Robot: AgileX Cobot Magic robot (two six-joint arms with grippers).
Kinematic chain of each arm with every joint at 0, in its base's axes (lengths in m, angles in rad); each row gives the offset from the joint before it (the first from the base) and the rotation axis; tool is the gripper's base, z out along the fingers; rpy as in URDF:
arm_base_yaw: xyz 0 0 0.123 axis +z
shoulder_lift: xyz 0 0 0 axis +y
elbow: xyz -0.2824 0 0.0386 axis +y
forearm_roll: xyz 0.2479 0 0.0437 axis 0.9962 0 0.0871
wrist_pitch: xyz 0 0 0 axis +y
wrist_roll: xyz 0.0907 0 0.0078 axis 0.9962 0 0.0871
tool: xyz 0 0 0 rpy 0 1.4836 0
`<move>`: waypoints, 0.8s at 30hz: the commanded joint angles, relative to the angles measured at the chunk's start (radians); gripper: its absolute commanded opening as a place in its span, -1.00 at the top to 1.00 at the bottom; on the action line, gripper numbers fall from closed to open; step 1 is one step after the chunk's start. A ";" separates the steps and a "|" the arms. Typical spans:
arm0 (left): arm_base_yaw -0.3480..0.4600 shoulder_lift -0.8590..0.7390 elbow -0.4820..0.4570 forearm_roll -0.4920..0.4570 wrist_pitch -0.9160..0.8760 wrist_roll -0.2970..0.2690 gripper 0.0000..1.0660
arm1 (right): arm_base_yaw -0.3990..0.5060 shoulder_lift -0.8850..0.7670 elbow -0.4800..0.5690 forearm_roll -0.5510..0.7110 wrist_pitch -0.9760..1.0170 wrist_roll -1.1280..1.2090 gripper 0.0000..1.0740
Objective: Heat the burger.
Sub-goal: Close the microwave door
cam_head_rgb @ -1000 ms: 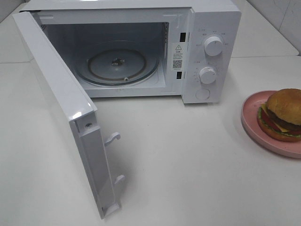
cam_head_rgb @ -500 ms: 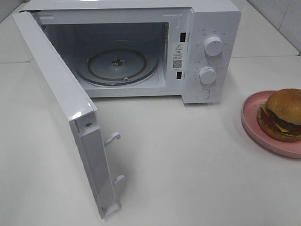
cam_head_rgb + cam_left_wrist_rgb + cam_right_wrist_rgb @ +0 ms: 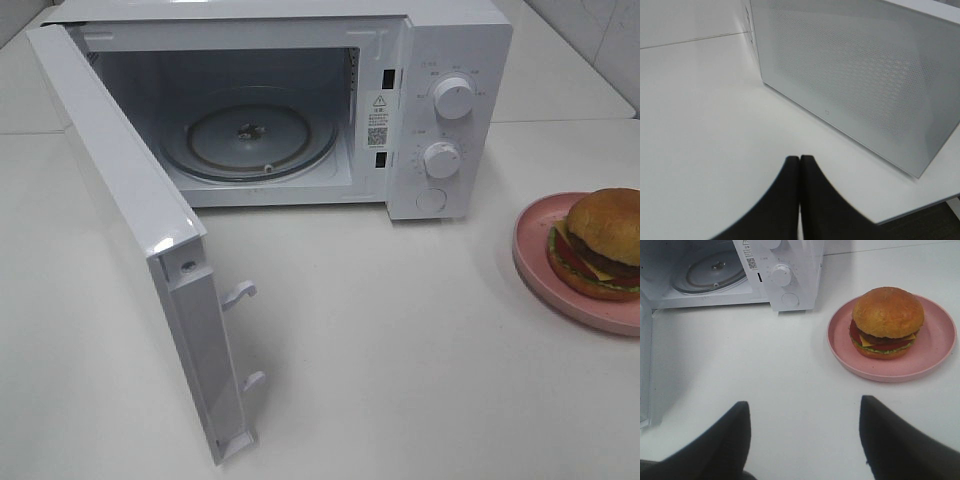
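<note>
The burger, with a golden-brown bun, dark patty, cheese, tomato and lettuce, sits on a round pink plate at the table's right edge. It also shows in the right wrist view on the plate. The white microwave stands at the back with its door swung wide open and its glass turntable bare. My right gripper is open and empty, short of the plate. My left gripper is shut and empty, beside the door's outer face. Neither gripper shows in the exterior view.
The microwave's two knobs and round button face the table. The open door juts toward the front left, with latch hooks on its edge. White table top lies between microwave, door and plate.
</note>
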 commanded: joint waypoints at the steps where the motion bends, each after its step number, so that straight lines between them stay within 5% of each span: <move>1: 0.003 -0.019 0.003 -0.001 -0.009 -0.005 1.00 | -0.005 -0.021 0.000 0.000 -0.014 -0.014 -0.14; 24: 0.003 -0.019 0.003 -0.001 -0.009 -0.005 1.00 | -0.005 -0.021 0.000 0.000 -0.012 -0.100 -0.14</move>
